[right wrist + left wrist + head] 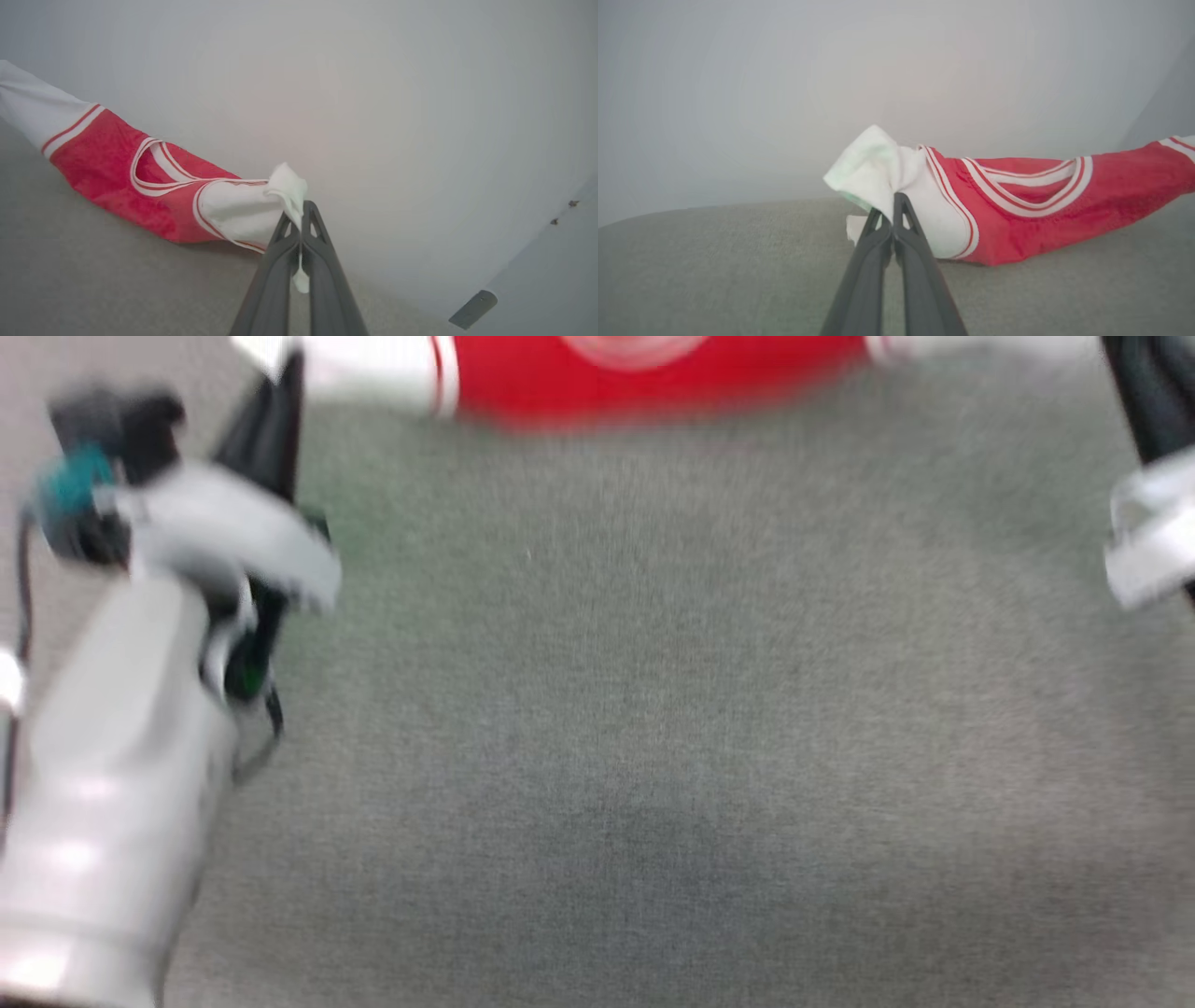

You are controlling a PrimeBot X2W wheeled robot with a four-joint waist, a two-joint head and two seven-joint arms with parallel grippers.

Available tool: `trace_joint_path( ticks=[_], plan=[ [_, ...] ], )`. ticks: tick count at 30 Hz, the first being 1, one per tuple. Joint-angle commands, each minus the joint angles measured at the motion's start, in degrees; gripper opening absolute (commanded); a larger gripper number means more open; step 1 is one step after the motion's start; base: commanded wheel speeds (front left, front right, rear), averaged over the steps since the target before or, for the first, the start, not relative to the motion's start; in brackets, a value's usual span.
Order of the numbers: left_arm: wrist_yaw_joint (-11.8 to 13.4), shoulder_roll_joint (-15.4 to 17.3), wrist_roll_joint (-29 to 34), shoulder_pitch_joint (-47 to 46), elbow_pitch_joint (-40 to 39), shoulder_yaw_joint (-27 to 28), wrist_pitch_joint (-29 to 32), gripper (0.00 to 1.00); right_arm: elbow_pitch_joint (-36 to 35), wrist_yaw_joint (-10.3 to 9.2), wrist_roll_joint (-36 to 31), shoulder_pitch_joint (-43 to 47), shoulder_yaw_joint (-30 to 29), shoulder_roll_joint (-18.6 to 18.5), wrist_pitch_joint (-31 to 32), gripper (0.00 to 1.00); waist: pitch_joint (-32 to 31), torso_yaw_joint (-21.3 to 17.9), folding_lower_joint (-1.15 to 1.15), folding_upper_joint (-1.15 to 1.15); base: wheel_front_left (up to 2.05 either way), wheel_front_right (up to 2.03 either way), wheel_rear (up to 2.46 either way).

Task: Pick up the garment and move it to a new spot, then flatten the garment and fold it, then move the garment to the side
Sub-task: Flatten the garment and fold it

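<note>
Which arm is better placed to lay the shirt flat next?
Neither alone, I'd guess: the left gripper pinches one white sleeve, the right gripper the other, with the garment stretched between them.

A plain indoor room of a lab or test-room kind is suggested, though the exact sort cannot be told. A grey, carpet-like surface (653, 756) is seen spread wide; whether it is a floor or a covered bench cannot be told. At its far edge a bare, pale wall (784, 93) is met, with nothing hung on it. Towards the right corner a second pale panel (560, 261) is set at an angle, with small fixings (573, 203) and a grey metal piece (473, 315) low beside it. A pale robot arm (103, 803) with loose cables is seen above the surface.
</note>
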Motion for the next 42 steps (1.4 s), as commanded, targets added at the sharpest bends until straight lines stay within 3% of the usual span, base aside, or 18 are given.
trace_joint_path(
  ticks=[1,14,25,31,38,42],
  plan=[
    [-0.13,1.34,-0.84,6.04,-3.01,0.05,0.02,0.0,-1.8,-0.03,0.32,5.33,-1.5,-1.62,-0.04,0.0,-8.98,-0.29,0.0,0.0,0.0,0.0,0.0],
    [6.0,7.81,-3.05,34.63,-23.02,-0.48,2.04,0.0,-14.33,-0.03,-0.22,33.29,-9.55,-5.43,1.36,0.0,-16.85,0.29,0.0,0.0,0.0,0.0,0.0],
    [14.22,11.57,-4.47,54.75,-36.13,-0.51,3.93,0.0,-29.45,-0.03,-11.57,58.65,-20.63,-6.04,3.85,0.0,-18.42,0.83,0.0,0.0,0.0,0.0,0.0],
    [16.81,11.18,-6.32,61.88,-35.33,-0.36,3.64,0.0,-30.52,-0.04,-13.76,69.99,-26.96,-2.06,4.63,0.0,-18.07,1.0,0.0,0.0,0.0,0.0,0.0],
    [16.83,9.83,-6.62,63.29,-29.43,-2.05,4.69,0.0,-29.99,-0.04,-14.55,74.83,-28.25,0.5,5.47,0.0,-17.56,0.53,0.0,0.0,0.0,0.0,0.0],
    [15.51,8.76,-7.11,62.4,-27.29,-2.85,4.74,0.0,-29.89,-0.04,-13.36,75.65,-27.44,0.56,6.35,0.0,-17.03,0.35,0.0,0.0,0.0,0.0,0.0]
  ],
)
